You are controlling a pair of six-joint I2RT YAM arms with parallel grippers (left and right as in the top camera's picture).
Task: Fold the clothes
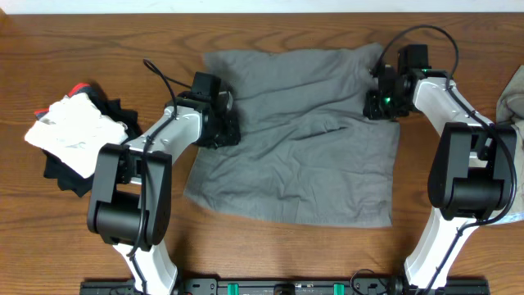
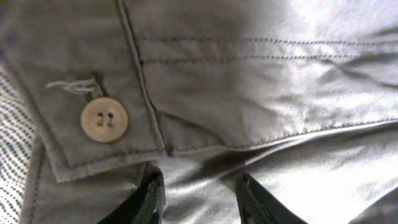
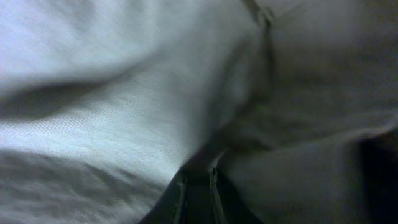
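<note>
A mid-grey garment lies spread out and wrinkled in the middle of the wooden table. My left gripper (image 1: 223, 127) rests on its left edge. In the left wrist view its fingers (image 2: 199, 193) stand apart over the grey cloth, just below the waistband with its pale button (image 2: 104, 120), and grip nothing. My right gripper (image 1: 378, 105) is at the garment's upper right edge. In the right wrist view its fingers (image 3: 199, 177) are almost together, with grey fabric (image 3: 112, 112) bunched at their tips. A pale beige garment (image 1: 512, 102) shows at the right edge.
A pile of other clothes lies at the left: a white piece (image 1: 74, 131) on top of black ones (image 1: 78, 176), with a bit of red (image 1: 79, 88). The arm bases stand along the table's front edge.
</note>
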